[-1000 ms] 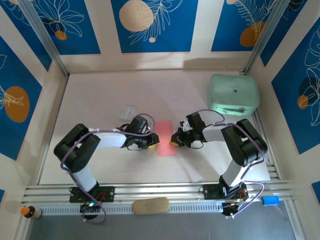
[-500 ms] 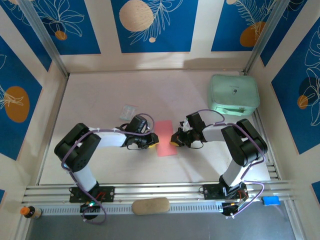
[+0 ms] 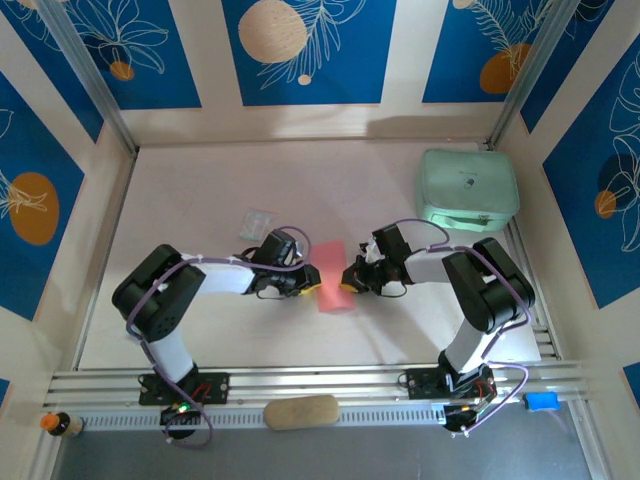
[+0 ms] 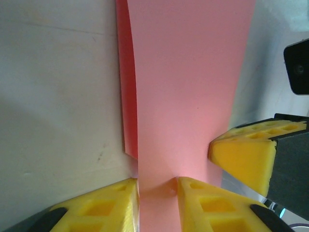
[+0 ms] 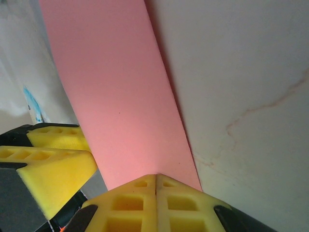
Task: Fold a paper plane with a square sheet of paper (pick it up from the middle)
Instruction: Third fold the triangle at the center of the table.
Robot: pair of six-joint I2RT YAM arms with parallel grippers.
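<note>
The square sheet of paper (image 3: 335,272) lies mid-table, salmon pink and folded into a narrow strip. My left gripper (image 3: 312,284) is low at its left edge and my right gripper (image 3: 348,278) at its right edge, facing each other. In the left wrist view the paper (image 4: 188,87) bows up with a darker lower layer at its left. The left gripper (image 4: 157,181) has its jaws a little apart, the paper runs through the gap, and one fingertip (image 4: 193,193) dents it. In the right wrist view the right gripper (image 5: 156,176) is shut, tips against the paper (image 5: 116,96).
A mint-green case (image 3: 467,188) stands at the back right. A small clear packet (image 3: 258,221) lies just behind the left gripper. A tan oblong pad (image 3: 301,411) rests on the front rail between the arm bases. Bare table stretches behind and to the left.
My left gripper has crept slightly to the right against the paper's edge. The right gripper and the paper have hardly moved.
</note>
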